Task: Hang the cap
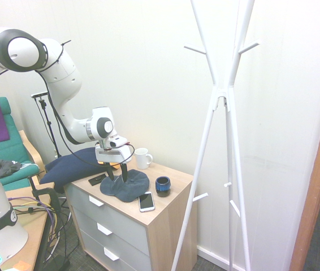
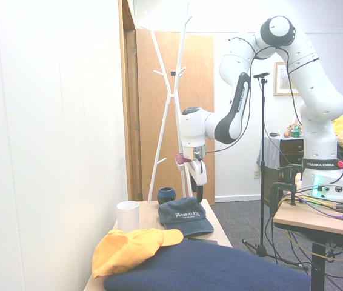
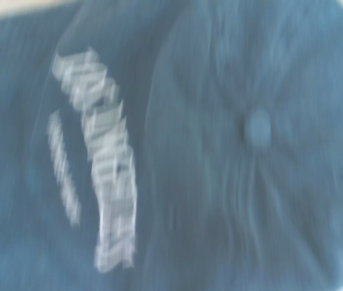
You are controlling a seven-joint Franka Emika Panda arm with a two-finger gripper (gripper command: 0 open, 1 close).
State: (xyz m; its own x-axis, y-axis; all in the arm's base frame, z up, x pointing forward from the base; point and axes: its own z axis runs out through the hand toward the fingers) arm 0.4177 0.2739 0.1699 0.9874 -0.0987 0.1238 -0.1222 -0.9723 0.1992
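Observation:
The cap [image 1: 130, 186] is dark navy and lies flat on top of the wooden dresser [image 1: 165, 217], its white lettering facing the second exterior camera [image 2: 185, 216]. My gripper [image 1: 116, 174] hangs straight down over the cap, open, with its two dark fingers spread just above the crown or touching it. The wrist view is filled by the blurred cap [image 3: 220, 151], with its top button and lettering showing. A white coat rack [image 1: 226, 101] with upward pegs stands to the right of the dresser [image 2: 170, 97].
On the dresser stand a white mug [image 1: 143, 158], a small dark blue cup [image 1: 162, 185] and a phone [image 1: 146, 201] near the front edge. An orange-yellow cap [image 2: 129, 245] and a navy cushion [image 2: 208, 270] lie at the far end.

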